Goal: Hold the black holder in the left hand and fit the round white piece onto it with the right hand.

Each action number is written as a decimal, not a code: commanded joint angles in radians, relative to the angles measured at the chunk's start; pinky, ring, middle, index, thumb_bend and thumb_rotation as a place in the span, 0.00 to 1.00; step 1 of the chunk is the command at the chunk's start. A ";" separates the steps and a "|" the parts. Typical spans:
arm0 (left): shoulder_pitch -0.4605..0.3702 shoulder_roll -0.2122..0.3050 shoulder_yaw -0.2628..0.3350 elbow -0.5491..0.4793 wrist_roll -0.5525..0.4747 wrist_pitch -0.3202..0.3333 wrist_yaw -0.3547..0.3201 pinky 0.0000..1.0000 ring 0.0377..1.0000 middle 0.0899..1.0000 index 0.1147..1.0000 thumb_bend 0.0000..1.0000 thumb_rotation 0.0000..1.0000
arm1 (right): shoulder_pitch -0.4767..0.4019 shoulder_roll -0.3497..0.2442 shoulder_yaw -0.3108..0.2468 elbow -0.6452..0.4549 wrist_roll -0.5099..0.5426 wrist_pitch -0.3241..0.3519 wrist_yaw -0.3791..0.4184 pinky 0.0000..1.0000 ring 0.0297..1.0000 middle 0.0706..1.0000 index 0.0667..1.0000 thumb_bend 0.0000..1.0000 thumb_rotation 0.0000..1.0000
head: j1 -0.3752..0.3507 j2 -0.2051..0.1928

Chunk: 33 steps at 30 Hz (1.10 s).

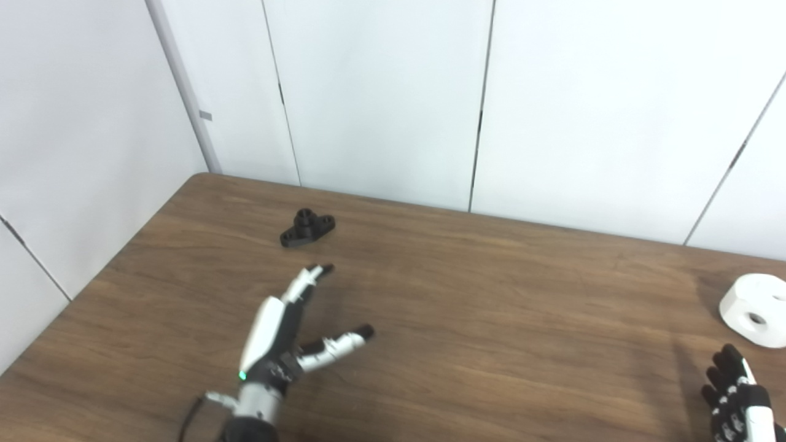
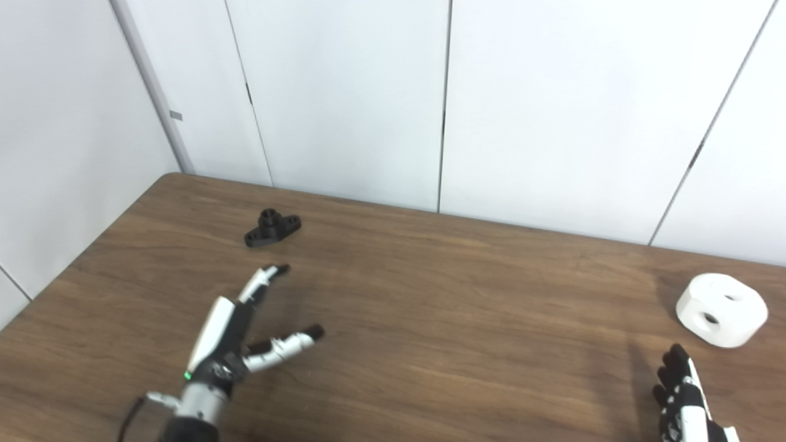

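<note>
I see my left hand (image 1: 279, 334) spread above the wooden table (image 1: 491, 294), fingers extended and thumb splayed, holding nothing. The black holder (image 1: 307, 228) lies flat just beyond its fingertips, not touching them. My right hand (image 2: 681, 396) is cut off by the picture's edge; its fingers are extended and empty. The round white piece (image 2: 721, 310) rests just ahead of it, apart.
</note>
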 commanded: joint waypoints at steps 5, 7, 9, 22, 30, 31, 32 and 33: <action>-0.097 0.071 0.035 -0.007 0.038 0.045 -0.009 1.00 1.00 0.98 0.89 0.92 0.37 | -0.020 -0.003 0.001 -0.009 -0.006 -0.041 -0.003 1.00 1.00 1.00 1.00 0.52 1.00 | 0.003 0.000; -0.130 0.107 0.049 0.024 0.065 0.064 -0.009 1.00 1.00 0.97 0.88 0.92 0.37 | -0.022 -0.001 0.001 -0.007 -0.007 -0.045 -0.004 1.00 1.00 1.00 1.00 0.52 1.00 | -0.001 0.000; -0.149 0.132 0.056 0.052 0.077 0.070 -0.007 1.00 1.00 0.97 0.86 0.93 0.37 | -0.021 0.001 0.001 -0.008 -0.010 -0.043 -0.006 1.00 1.00 1.00 1.00 0.52 1.00 | -0.001 0.001; -0.287 0.278 0.021 0.276 0.135 0.099 -0.011 1.00 1.00 0.95 0.83 0.93 0.39 | -0.014 0.010 0.004 -0.023 -0.021 -0.041 -0.015 1.00 1.00 1.00 1.00 0.50 1.00 | -0.004 0.002; -0.383 0.316 -0.007 0.405 0.143 0.145 -0.018 1.00 1.00 0.96 0.83 0.92 0.40 | -0.007 0.014 0.008 -0.037 -0.022 -0.029 -0.023 1.00 1.00 1.00 1.00 0.49 1.00 | -0.007 0.008; -0.394 0.318 -0.011 0.420 0.140 0.151 -0.020 1.00 1.00 0.96 0.83 0.92 0.39 | -0.006 0.014 0.008 -0.039 -0.022 -0.027 -0.024 1.00 1.00 1.00 1.00 0.49 1.00 | -0.009 0.008; -0.408 0.320 -0.015 0.441 0.139 0.154 -0.019 1.00 1.00 0.96 0.83 0.92 0.39 | -0.005 0.015 0.008 -0.042 -0.020 -0.027 -0.025 1.00 1.00 1.00 1.00 0.49 1.00 | -0.010 0.008; -0.420 0.321 -0.018 0.462 0.137 0.156 -0.016 1.00 1.00 0.96 0.83 0.93 0.39 | -0.004 0.015 0.008 -0.044 -0.019 -0.025 -0.025 1.00 1.00 1.00 1.00 0.49 1.00 | -0.011 0.008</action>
